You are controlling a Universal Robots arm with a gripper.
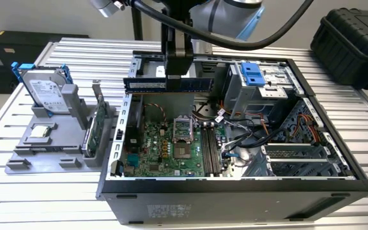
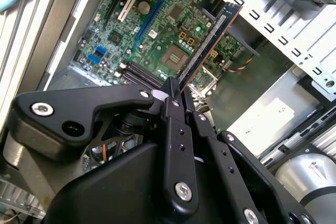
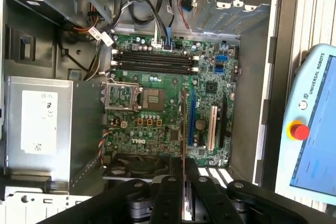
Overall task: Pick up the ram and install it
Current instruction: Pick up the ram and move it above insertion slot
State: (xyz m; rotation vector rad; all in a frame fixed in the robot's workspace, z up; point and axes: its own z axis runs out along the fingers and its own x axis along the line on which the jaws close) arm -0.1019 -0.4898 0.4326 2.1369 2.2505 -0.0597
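Observation:
My gripper (image 1: pixel 176 75) is shut on the ram (image 1: pixel 147 85), a long bluish stick with dark chips. It holds the stick level and lengthwise above the back of the open computer case (image 1: pixel 235 191). In both wrist views the ram (image 2: pixel 210 40) (image 3: pixel 183 124) runs edge-on out from between the black fingers (image 2: pixel 173 108) (image 3: pixel 170 187), well above the green motherboard (image 3: pixel 157 119). The long dark memory slots (image 3: pixel 152 62) (image 1: pixel 211 149) lie beside the processor socket (image 3: pixel 123 95), apart from the stick.
A grey fixture (image 1: pixel 43 148) on the exterior view's left holds a hard drive (image 1: pixel 43 88), a small silver chip (image 1: pixel 40 132) and a green card (image 1: pixel 97 127). Cables and drive cages (image 1: pixel 260 84) crowd the case's right side. A pendant (image 3: pixel 310 124) lies beside the case.

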